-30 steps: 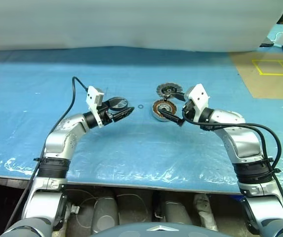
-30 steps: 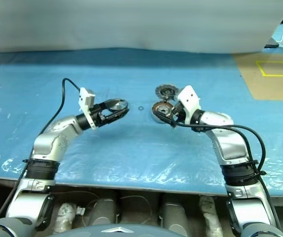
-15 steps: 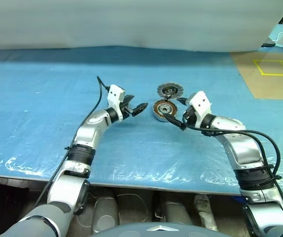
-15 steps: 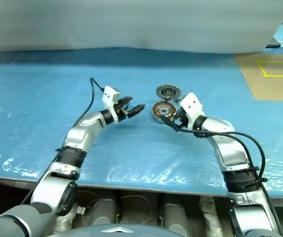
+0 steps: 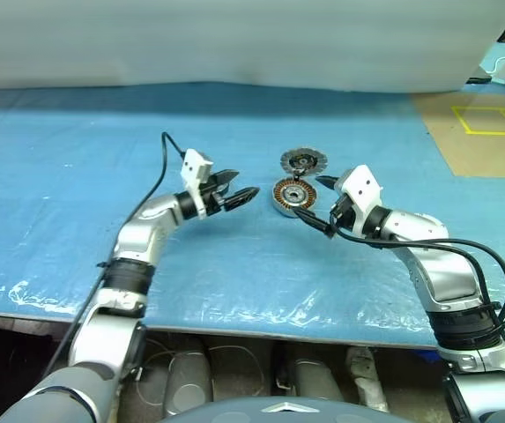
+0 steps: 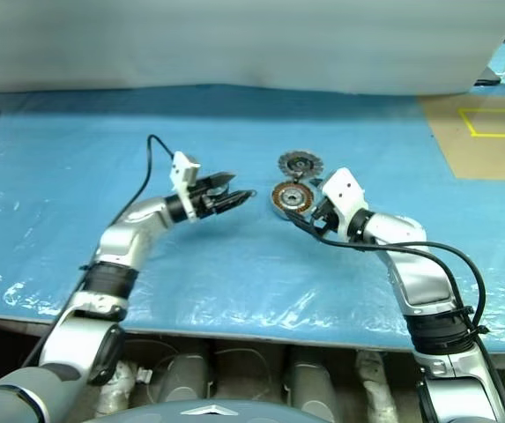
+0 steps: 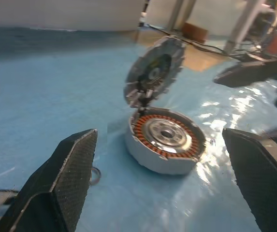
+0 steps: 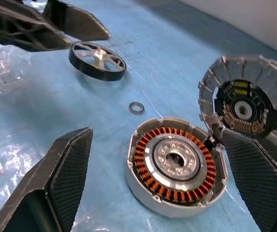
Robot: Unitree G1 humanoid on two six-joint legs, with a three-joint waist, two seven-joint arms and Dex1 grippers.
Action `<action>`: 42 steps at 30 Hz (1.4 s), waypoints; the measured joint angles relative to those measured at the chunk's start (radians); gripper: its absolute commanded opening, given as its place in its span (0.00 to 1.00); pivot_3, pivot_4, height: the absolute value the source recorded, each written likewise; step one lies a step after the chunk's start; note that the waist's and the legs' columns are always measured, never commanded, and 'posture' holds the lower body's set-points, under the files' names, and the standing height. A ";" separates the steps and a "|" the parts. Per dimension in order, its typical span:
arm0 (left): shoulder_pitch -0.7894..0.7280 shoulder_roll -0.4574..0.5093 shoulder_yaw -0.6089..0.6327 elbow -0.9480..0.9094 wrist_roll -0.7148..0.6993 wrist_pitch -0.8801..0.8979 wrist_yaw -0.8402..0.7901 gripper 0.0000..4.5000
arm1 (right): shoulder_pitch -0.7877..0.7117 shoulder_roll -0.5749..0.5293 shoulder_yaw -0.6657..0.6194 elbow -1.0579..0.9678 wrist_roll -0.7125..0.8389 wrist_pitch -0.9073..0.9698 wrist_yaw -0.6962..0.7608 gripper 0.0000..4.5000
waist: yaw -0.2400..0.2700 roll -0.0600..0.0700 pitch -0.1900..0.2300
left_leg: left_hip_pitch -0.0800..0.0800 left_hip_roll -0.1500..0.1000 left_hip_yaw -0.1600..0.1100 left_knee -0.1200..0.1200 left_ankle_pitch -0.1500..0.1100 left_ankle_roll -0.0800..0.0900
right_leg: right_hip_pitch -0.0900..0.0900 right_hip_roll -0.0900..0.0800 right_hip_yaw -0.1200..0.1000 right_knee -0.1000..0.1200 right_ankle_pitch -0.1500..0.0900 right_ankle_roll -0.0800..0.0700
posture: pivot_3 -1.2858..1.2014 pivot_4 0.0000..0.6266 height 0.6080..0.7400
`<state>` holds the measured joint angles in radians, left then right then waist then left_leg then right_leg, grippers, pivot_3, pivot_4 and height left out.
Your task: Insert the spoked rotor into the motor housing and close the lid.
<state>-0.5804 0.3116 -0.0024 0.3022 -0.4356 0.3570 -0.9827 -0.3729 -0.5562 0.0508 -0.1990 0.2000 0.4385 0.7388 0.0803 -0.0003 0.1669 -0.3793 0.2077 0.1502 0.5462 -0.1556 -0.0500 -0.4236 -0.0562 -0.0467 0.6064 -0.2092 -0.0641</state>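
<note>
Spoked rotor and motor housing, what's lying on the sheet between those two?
A small metal ring lies on the blue sheet between the spoked rotor and the motor housing, touching neither. The right wrist view shows it best.

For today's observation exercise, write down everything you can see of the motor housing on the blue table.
The motor housing is a shallow round cup of silver-grey metal. Inside runs a ring of copper-brown windings around a shiny hub with a dark central hole. It lies flat and open on the blue table cover. The ribbed lid stands tilted up at its far edge, seemingly joined there. Neither gripper touches it.
</note>
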 measured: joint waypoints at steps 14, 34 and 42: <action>0.128 0.097 -0.006 -0.201 -0.083 0.080 -0.125 0.97 | -0.413 -0.041 0.297 0.634 -0.251 -0.327 0.271 0.99 | -0.012 0.001 0.001 | -0.001 0.000 0.001 0.001 0.001 0.001 | -0.001 -0.001 -0.001 0.001 0.001 -0.001 | 0.52 0.24 1.00; 0.244 0.136 -0.025 -0.311 -0.075 0.075 -0.089 0.97 | -0.635 -0.004 0.376 1.036 -0.438 -0.678 0.493 0.99 | -0.013 0.001 0.001 | -0.003 0.005 0.001 0.007 0.001 0.002 | -0.001 0.001 -0.005 0.003 0.002 -0.005 | 0.52 0.24 1.00; 0.249 0.121 -0.030 -0.310 -0.052 0.042 -0.056 0.97 | -0.655 0.032 0.398 1.122 -0.497 -0.737 0.491 0.99 | -0.013 0.001 0.001 | -0.004 0.006 0.001 0.007 0.001 0.002 | -0.001 0.001 -0.005 0.003 0.002 -0.006 | 0.52 0.24 1.00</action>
<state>-0.3314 0.4327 -0.0320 -0.0083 -0.4876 0.3986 -1.0391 -1.0278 -0.5244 0.4487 0.9230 -0.2971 -0.2982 1.2298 0.0677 0.0007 0.1675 -0.3828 0.2136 0.1510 0.5534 -0.1549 -0.0482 -0.4243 -0.0549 -0.0517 0.6093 -0.2075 -0.0696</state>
